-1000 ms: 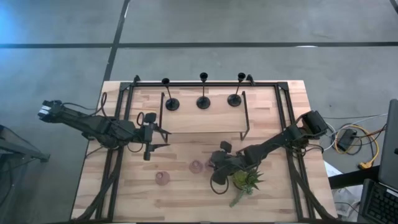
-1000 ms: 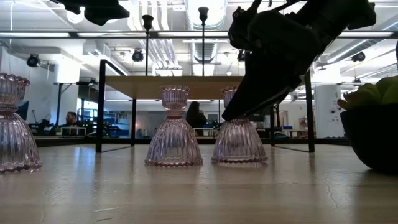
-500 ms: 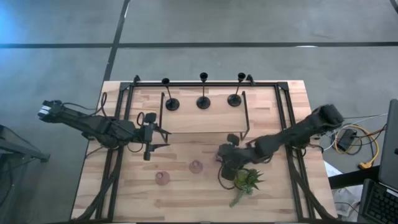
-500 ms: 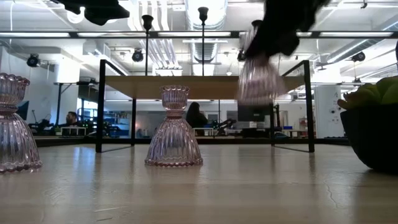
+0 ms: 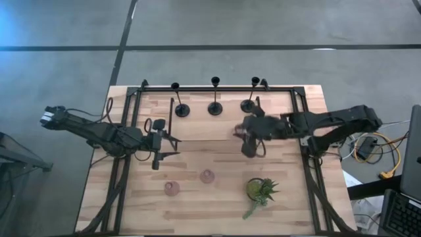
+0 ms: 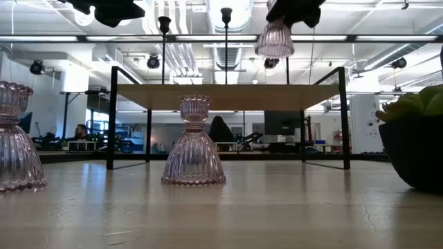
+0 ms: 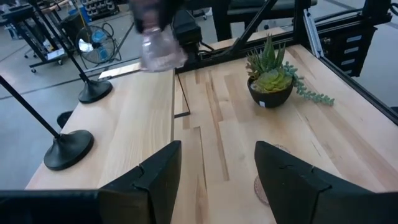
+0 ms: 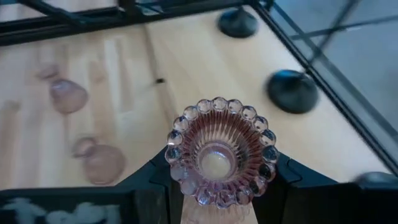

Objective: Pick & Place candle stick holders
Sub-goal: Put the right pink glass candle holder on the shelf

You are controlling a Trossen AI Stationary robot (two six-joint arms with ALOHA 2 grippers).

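Three black stem holders (image 5: 215, 105) stand by their disc bases on a raised wooden shelf (image 6: 225, 88) at the far side. Two pink glass holders (image 5: 172, 189) (image 5: 208, 176) stand on their wide bases on the table; they also show in the low view (image 6: 194, 142) (image 6: 15, 138). My right gripper (image 5: 247, 135) is shut on a third pink holder (image 6: 275, 38), high above the shelf's near part. My left gripper (image 5: 161, 141) is open and empty by the shelf's left end; its fingers show wide apart in the left wrist view (image 7: 217, 180). My right gripper pinches the pink holder between its two fingers (image 8: 152, 180), on two opposite sides just below the beaded cup rim (image 8: 177, 140). The fingers come from above. The holder hangs upright, its wide base (image 6: 275, 47) down, lifted clear above the shelf.
A green spiky plant in a dark pot (image 5: 258, 189) stands near the front right, and shows in the low view (image 6: 415, 145). A black frame (image 5: 131, 131) runs round the table. The shelf's black legs (image 6: 111, 117) stand mid-table. A person sits in the room behind (image 6: 220, 130).
My right gripper has lifted the pink holder off the table beside the plant, clear of the surface, and carried it up and toward the far edge, to above the shelf. The other two pink holders have stayed where they were.
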